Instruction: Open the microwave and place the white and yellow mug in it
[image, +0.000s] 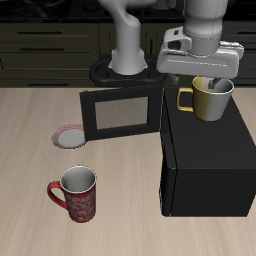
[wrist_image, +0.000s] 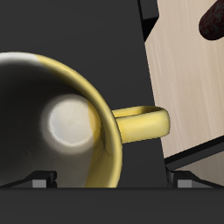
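Note:
The microwave (image: 205, 160) is a large black box near the table's front edge. Its door (image: 120, 112) with the greyish window stands swung open, beside the robot's base. The white and yellow mug (image: 212, 100) stands upright on the microwave's top, its loop handle pointing towards the door. My gripper (image: 208, 84) is straight above it, open, with one finger inside the mug and the other outside by the handle. In the wrist view the mug (wrist_image: 61, 122) fills the lower left part of the frame, with its handle (wrist_image: 144, 122) over the microwave's dark top (wrist_image: 87, 26). My gripper (wrist_image: 112, 179) straddles the mug's wall.
A red patterned mug (image: 75, 192) stands on the table near the front edge; it also shows in the wrist view (wrist_image: 214, 22). A small white plate with a red rim (image: 72, 135) lies beside the open door. Dark cabinets run along the back.

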